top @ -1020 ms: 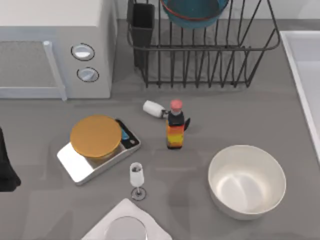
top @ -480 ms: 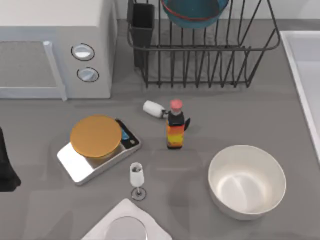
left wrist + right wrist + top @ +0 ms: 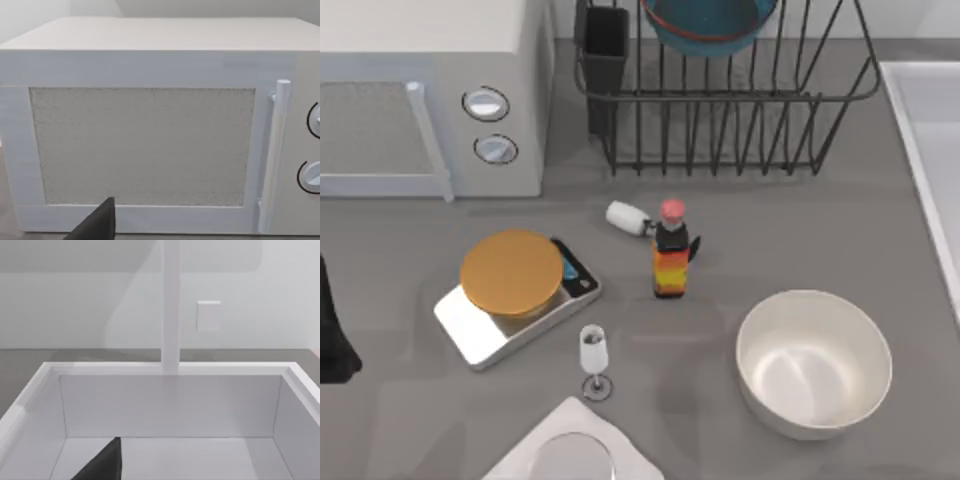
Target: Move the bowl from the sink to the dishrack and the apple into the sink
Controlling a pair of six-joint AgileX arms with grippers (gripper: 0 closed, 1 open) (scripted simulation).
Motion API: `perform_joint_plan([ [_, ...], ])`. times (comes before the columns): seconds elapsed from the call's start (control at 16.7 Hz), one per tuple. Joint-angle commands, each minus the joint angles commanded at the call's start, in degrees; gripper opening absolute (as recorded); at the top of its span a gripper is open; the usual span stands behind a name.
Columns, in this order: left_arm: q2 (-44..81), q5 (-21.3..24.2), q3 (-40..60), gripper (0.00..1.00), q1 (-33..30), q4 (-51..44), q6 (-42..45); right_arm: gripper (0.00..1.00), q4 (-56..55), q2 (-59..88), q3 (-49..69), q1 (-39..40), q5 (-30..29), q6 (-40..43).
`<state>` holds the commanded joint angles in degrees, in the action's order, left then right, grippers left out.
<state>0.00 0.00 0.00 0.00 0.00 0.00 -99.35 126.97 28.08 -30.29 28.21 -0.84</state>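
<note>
Bowl (image 3: 705, 25) is sitting in dishrack (image 3: 740, 120) already. I'm looking into sink (image 3: 165, 405) w/ right wrist cam, closer arm; apple unlocated, grip states I can't tell.

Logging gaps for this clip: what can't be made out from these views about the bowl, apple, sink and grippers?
- Bowl in the dishrack: upper part cut off by the top view's edge.
- Sink: mostly beyond the top view's right edge; the right wrist view shows its walls, floor partly below the frame.
- Apple: whereabouts cannot be told.
- Both grippers: finger state cannot be told.
</note>
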Motion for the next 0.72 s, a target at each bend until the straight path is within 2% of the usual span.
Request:
perform_joint_plan([
  [0.36,0.0,0.0,0.0,1.00,0.0,0.0,0.0,1.00,5.5,-6.8,-1.5,0.8,-2.5,0.0],
  [0.72,0.0,0.0,0.0,1.00,0.0,0.0,0.0,1.00,23.0,-28.9,-6.6,6.6,-6.8,0.3],
])
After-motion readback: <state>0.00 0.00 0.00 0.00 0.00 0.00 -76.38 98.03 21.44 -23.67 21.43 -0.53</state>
